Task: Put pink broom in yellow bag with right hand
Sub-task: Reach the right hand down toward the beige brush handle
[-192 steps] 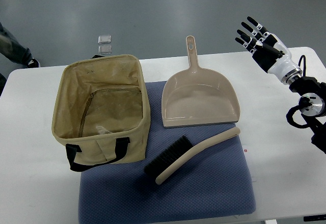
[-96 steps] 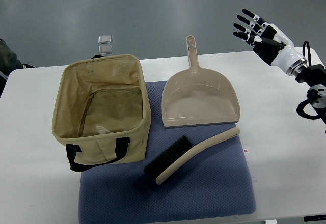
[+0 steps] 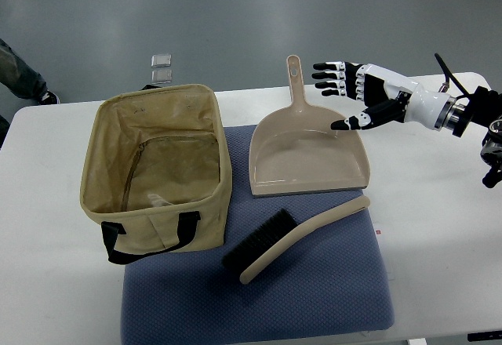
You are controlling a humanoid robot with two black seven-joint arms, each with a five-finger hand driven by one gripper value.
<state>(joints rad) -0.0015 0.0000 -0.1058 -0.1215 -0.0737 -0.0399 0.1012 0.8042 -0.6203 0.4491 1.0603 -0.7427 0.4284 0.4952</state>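
Robot hand (image 3: 357, 94) splayed above dustpan (image 3: 308, 157) rim.

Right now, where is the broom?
The broom lies on the blue mat, just below the dustpan and right of the bag.

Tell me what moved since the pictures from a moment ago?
Only the right hand moved. It swung in from the table's far right corner toward the left and now hovers, fingers spread and holding nothing, over the dustpan. The broom, the bag and the blue mat stayed where they were.
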